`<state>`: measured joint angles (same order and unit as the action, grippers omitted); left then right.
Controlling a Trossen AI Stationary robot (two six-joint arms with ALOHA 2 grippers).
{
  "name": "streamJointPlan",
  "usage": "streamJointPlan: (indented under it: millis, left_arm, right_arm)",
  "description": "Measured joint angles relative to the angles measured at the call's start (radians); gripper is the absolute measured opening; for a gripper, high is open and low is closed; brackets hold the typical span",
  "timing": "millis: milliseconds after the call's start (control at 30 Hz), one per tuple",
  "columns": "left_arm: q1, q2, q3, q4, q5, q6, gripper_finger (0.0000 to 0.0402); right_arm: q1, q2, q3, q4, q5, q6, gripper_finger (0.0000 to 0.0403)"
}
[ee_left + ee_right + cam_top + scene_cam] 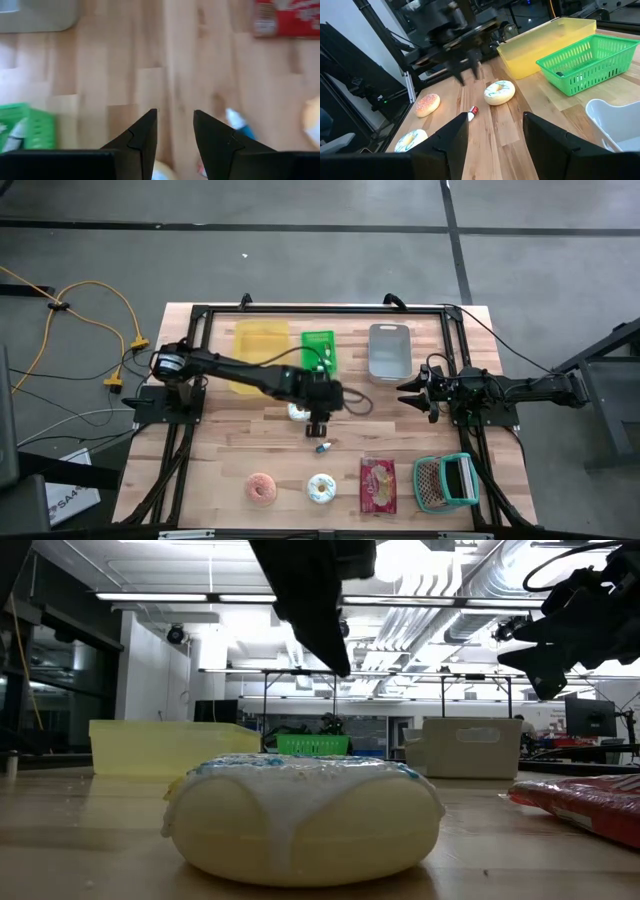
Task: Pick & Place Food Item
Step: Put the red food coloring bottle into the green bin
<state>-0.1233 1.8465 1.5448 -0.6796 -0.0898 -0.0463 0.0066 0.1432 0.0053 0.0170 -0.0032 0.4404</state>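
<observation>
So your left claw point(318, 427) hangs over the table with its fingers parted and nothing between them. One frosted donut point(299, 412) sits just beside it and a small tube point(322, 447) just past its tips, so it looks lined up for a grab. Your right claw point(412, 392) waits well off to the side, also parted and empty, probably to stay clear.

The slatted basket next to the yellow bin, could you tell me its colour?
Bright green basket, clearest in the right wrist view.

The wooden table point(220, 460) carries a green basket point(320, 352), a yellow bin point(260, 350) beside it, a grey tray point(389, 350) on its other side, and doughnuts point(322, 489) well apart.
</observation>
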Motion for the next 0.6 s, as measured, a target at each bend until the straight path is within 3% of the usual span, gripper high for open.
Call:
streamJointPlan:
  millis: [300, 600]
  left_arm:
    - [-0.104, 0.000, 0.000, 0.000, -0.018, -0.015, 0.0120]
    - [-0.130, 0.000, 0.000, 0.000, -0.018, -0.012, 0.0120]
  right_arm:
    - [0.000, 0.000, 0.000, 0.000, 0.000, 0.000, 0.0175]
    - [0.000, 0.000, 0.000, 0.000, 0.000, 0.000, 0.0175]
